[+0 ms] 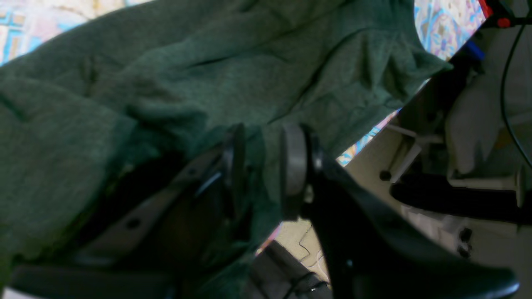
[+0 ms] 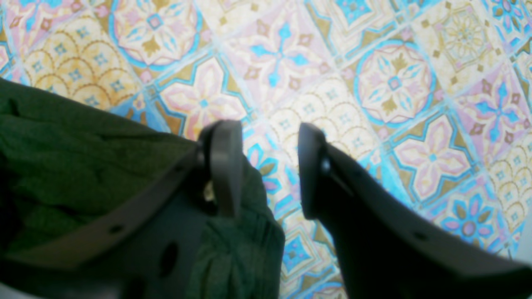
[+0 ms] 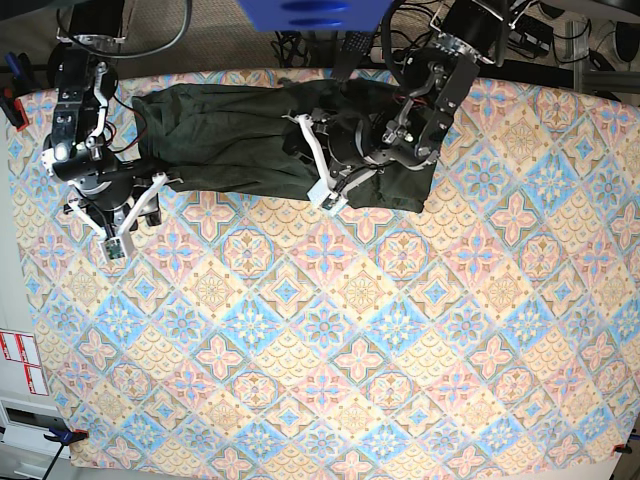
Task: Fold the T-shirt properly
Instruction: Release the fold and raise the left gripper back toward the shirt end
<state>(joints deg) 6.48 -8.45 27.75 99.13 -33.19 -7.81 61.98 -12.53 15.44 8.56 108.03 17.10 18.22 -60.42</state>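
Observation:
The dark olive-green T-shirt (image 3: 220, 140) lies crumpled in a long band across the far side of the table. My left gripper (image 3: 322, 178) is over the shirt's middle. In the left wrist view the left gripper (image 1: 262, 166) is part open and empty above the shirt (image 1: 232, 66). My right gripper (image 3: 135, 215) is at the shirt's left end. In the right wrist view the right gripper (image 2: 270, 170) is open, one finger hovering above the shirt's edge (image 2: 83, 162), with bare cloth in the gap.
A patterned tablecloth (image 3: 330, 330) covers the table. Cables and arm bases crowd the far edge (image 3: 420, 40). A red clamp (image 3: 10, 105) sits at the left edge. The left wrist view shows the table edge and the floor beyond (image 1: 374, 149).

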